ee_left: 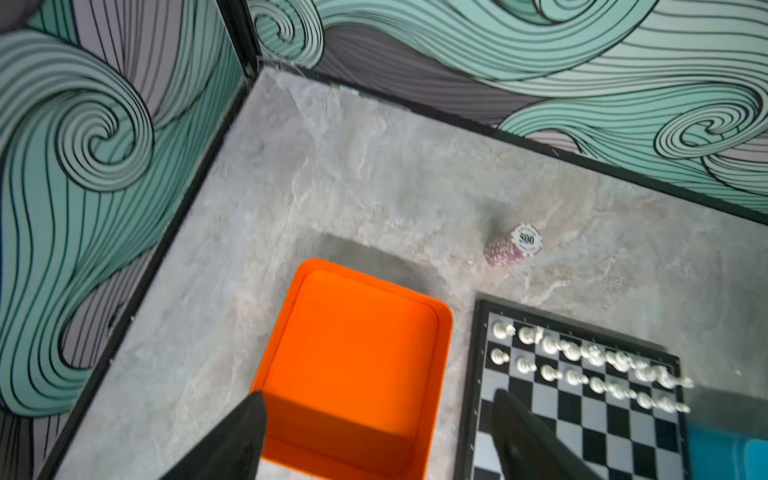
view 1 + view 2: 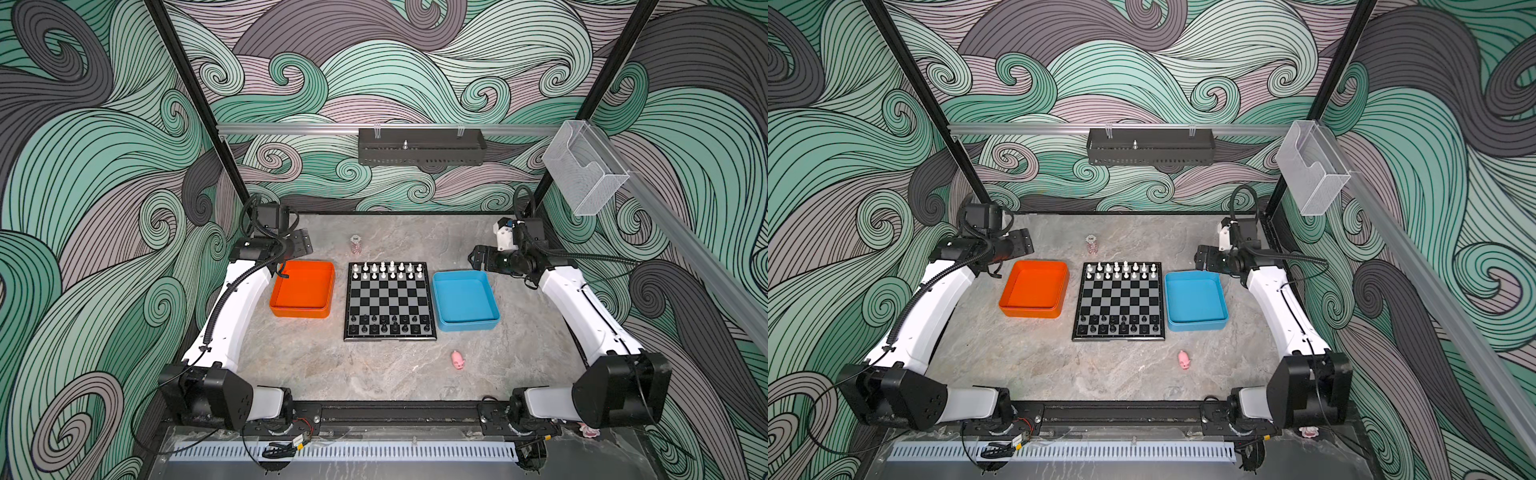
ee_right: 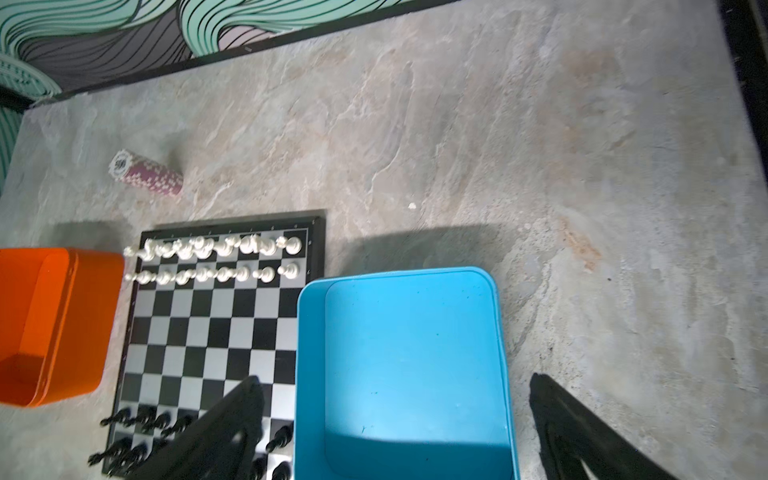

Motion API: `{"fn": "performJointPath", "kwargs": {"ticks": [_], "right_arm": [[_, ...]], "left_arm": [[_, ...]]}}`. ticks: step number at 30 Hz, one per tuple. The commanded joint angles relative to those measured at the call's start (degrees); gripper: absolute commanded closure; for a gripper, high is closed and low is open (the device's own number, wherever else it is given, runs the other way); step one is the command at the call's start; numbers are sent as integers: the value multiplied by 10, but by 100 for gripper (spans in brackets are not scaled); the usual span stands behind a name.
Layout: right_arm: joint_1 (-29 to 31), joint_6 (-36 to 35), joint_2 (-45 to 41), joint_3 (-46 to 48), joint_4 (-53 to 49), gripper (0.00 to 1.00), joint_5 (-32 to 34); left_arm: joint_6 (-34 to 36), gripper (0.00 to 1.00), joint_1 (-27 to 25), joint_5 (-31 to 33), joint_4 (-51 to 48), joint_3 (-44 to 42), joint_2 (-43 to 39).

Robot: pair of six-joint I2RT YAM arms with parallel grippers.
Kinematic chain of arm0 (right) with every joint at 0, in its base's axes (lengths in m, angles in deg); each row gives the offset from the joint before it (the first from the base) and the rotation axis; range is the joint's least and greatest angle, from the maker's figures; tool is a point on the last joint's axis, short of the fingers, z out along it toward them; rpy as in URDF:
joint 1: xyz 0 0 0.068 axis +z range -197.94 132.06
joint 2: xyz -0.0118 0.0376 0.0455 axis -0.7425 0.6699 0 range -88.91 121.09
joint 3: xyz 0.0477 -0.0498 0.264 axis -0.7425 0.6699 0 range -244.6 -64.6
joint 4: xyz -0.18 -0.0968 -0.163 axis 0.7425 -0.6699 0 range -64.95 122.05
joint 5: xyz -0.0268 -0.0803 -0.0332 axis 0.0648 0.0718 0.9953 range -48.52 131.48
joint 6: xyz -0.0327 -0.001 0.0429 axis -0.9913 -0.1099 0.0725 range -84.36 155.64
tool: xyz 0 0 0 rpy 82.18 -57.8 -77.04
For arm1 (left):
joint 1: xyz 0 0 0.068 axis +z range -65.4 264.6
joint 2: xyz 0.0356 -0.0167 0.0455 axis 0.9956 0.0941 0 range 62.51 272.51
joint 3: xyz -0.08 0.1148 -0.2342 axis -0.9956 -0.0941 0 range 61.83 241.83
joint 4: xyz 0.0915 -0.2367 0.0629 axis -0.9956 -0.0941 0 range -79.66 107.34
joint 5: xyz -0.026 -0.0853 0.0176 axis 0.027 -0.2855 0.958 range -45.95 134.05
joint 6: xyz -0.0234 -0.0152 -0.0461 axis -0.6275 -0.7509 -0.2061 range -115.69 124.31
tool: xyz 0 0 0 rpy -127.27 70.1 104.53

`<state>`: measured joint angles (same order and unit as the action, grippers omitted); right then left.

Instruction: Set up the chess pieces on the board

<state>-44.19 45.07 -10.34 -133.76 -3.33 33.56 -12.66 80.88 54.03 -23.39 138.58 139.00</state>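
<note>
I am seeing both tools spread and empty: left tool (image 1: 378, 394) by the orange tray (image 2: 301, 312), right tool (image 3: 395, 378) by the blue tray (image 2: 469, 325). The chess pieces (image 2: 388, 270) are standing in tight rows at both ends of the board (image 2: 390, 299). I am judging a low sweep is risking toppled neighbours. Trays are hemming its sides, with open desk (image 2: 374, 370) lying in front.

Lab cell: aluminium frame (image 2: 291, 129), mural walls (image 2: 104, 166)

"500" atop the pink poker-chip stack (image 1: 513, 246) (rim lettering illegible)
</note>
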Motion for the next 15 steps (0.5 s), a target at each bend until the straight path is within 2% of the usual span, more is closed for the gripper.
{"fn": "performJointPath", "kwargs": {"ticks": [1, 6, 9, 14, 15], "right_arm": [[-9, 6, 3, 18, 28, 1, 44], [-15, -11, -13, 48, 69, 1, 56], [-20, -13, -27, 77, 109, 1, 63], [-23, -75, -56, 204, 303, 1, 73], [-23, -83, -65, 235, 348, 1, 75]], "left_arm": [[71, 11, 6, 23, 86, -58, -21], [100, 11, 8, 52, 178, -132, -54], [120, 8, 11, 43, 204, -156, -56], [134, 6, 14, 60, 302, -241, -55], [137, 2, 15, 57, 333, -265, -55]]}}
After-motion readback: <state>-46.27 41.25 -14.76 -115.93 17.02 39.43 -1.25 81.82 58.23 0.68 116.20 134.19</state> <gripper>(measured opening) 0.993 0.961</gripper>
